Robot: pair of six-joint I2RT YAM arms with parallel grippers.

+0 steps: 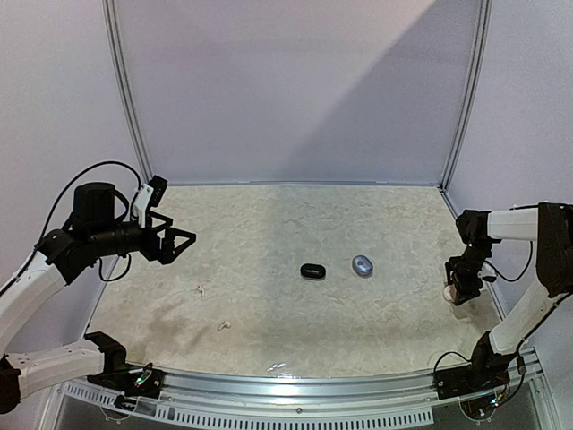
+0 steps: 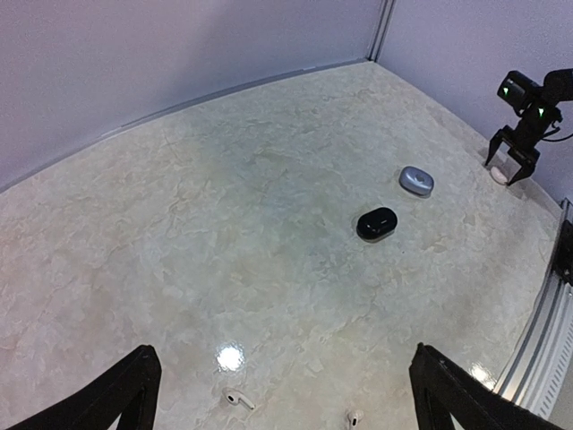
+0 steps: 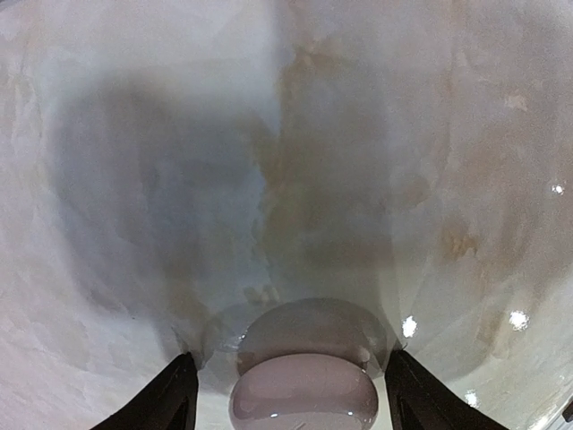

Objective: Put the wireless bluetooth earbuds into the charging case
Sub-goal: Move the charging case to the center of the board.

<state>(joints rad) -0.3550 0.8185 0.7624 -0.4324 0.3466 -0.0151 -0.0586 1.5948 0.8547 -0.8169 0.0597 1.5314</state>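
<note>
The right tool is low over the far right of the table, its jaws apart and straddling the white case. A sliver of gap shows on one side, while the other finger sits just beside the shell. From so close I cannot tell whether it is clamped or only bracketing the case. That is the first hazard: the case is smooth and rounded, so an off-centre squeeze would likely squirt it out of the jaws. It lies near the table's right edge, so it could skid off the table. It also looks closed, so a firm pinch across the lid may hold it closed when it needs to be opened. Further in, the grey case and black case sit side by side near mid-table, apart from each other and clear of both arms. A case carried carelessly across could knock them. The earbuds I can see are white, lying at the front left, well apart from the white case. They are tiny and stemmed on a glossy surface, so a coarse pinch might flick one away or roll it toward the front rail. The left tool hangs above them with its jaws spread wide and nothing between them. Coming down at that width would call for careful centring.
</note>
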